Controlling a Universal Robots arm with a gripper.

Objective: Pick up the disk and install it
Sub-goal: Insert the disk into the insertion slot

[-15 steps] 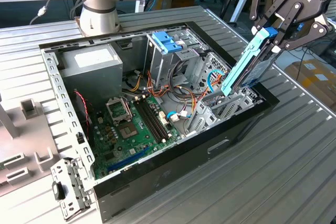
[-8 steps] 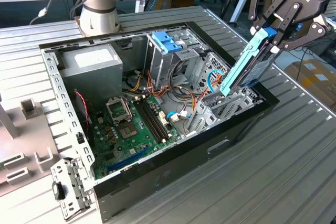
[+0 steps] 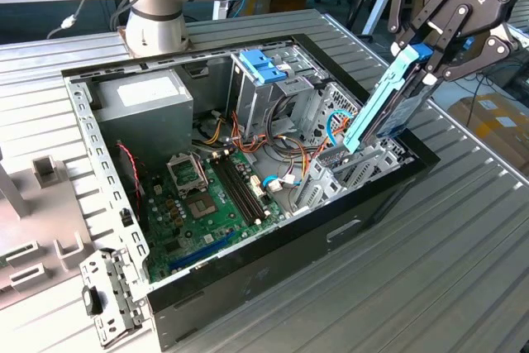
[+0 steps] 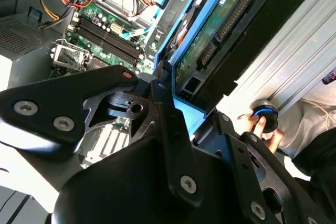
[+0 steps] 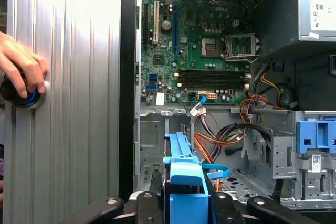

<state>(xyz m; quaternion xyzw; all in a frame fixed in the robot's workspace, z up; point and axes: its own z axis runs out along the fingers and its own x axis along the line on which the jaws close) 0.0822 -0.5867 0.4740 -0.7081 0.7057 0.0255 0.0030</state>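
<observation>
Pick-up looks done, installation does not: the gripper point(image 3: 430, 59) is clamped on the disk point(image 3: 398, 109), held tilted in its blue carrier point(image 3: 372, 109), lower end entering the open computer case point(image 3: 273, 274) near its corner at the exterior view's right, not seated.

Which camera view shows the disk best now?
The exterior view: the whole disk shows, tilted, held by the gripper over the computer case. The second wrist view gives its circuit-board side; the first wrist view, its blue edge.

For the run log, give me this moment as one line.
gripper: shut on disk | disk: tilted over open computer case, not seated | person's hand: on round button beside case
</observation>
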